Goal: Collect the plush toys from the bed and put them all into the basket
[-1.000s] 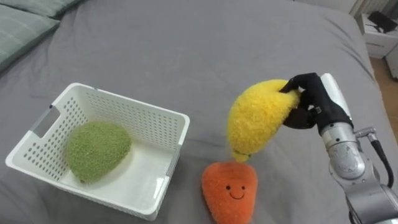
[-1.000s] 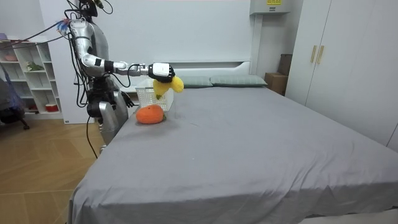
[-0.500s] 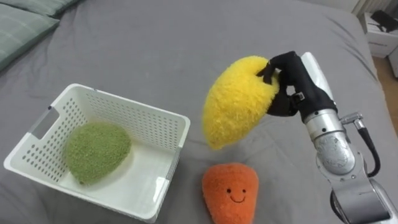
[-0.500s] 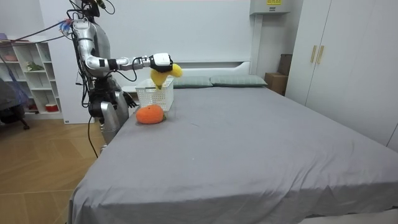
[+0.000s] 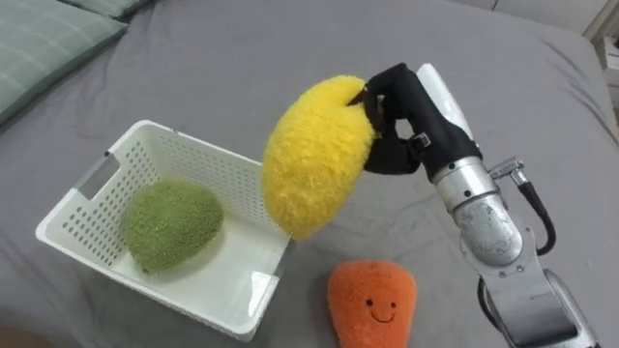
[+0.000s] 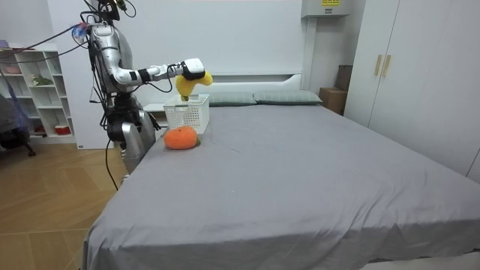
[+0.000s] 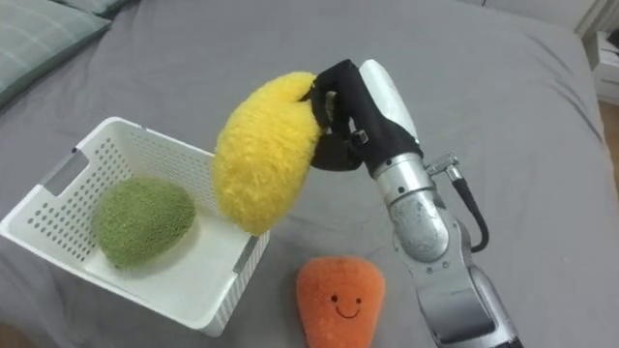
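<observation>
My right hand [image 5: 414,133]: fingers [image 5: 379,95] curled round yellow toy [image 5: 311,159], hanging over right rim of basket [image 5: 208,166]. Best: centre over bare floor beside green toy [image 5: 174,224], lower, then release. Orange toy [image 5: 372,300] lies on bed [image 5: 213,68].

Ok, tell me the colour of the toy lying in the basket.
Green: the fuzzy toy in the white basket shows best in the left eye view.

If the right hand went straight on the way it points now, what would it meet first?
Likely nothing: the right hand, shut on the yellow plush toy, points out over the grey bed, well above it in the room view. The white basket sits lower, to its left.
</observation>
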